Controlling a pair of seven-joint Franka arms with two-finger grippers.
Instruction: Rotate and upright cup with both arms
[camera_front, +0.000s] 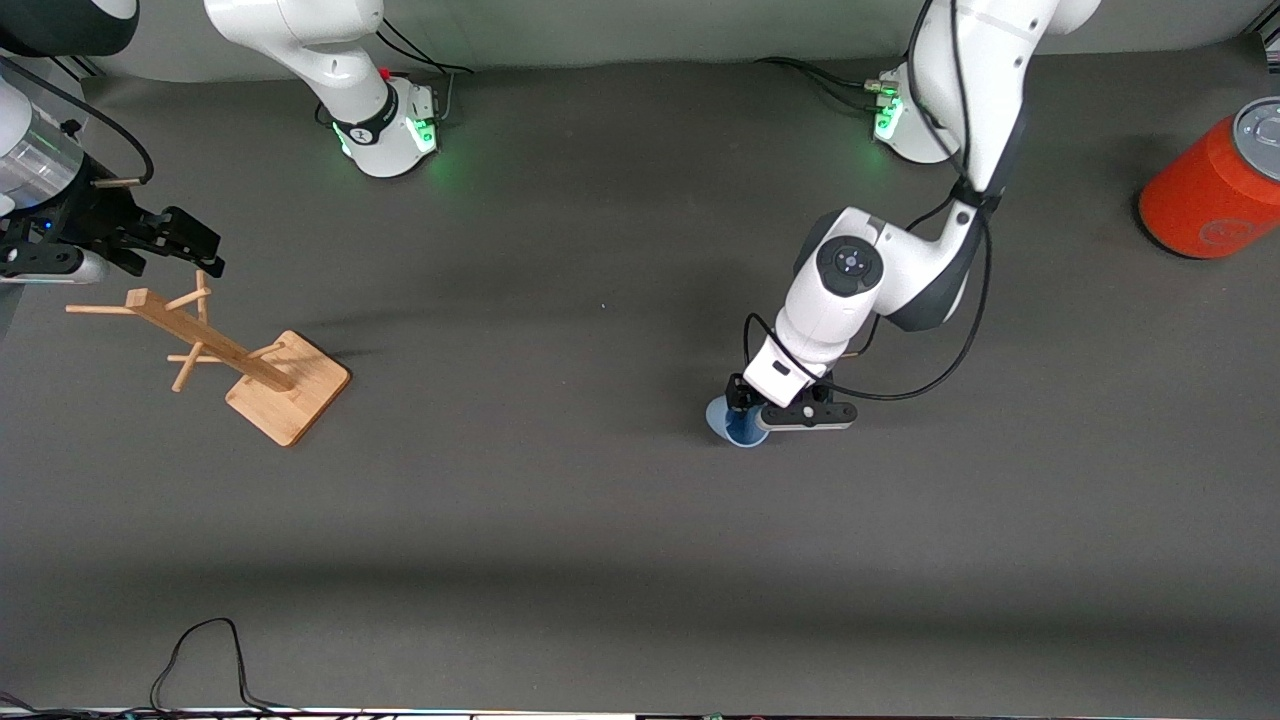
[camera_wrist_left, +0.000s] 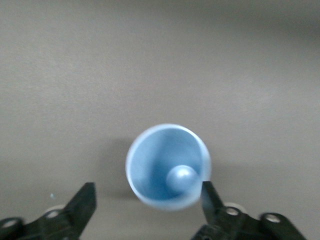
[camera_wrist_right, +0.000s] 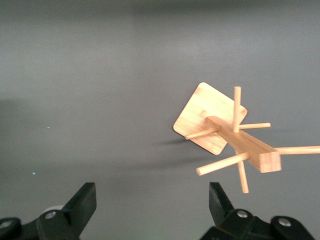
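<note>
The pale-blue cup (camera_front: 728, 420) is tilted on the grey table with its open rim towards the near edge. The left wrist view looks down into the cup (camera_wrist_left: 162, 165) and shows its inner bottom. My left gripper (camera_front: 748, 408) is right over the cup and open. In the left wrist view the left gripper (camera_wrist_left: 147, 189) is spread wide, with one fingertip (camera_wrist_left: 209, 197) close beside the rim and the other well apart from it. My right gripper (camera_front: 200, 250) waits open and empty in the air at the right arm's end of the table, also shown in the right wrist view (camera_wrist_right: 152, 187).
A wooden peg rack (camera_front: 240, 360) on a square base stands under the right gripper and also shows in the right wrist view (camera_wrist_right: 235, 135). A red-orange can (camera_front: 1215, 185) with a grey top lies at the left arm's end. A black cable (camera_front: 200, 650) loops at the near edge.
</note>
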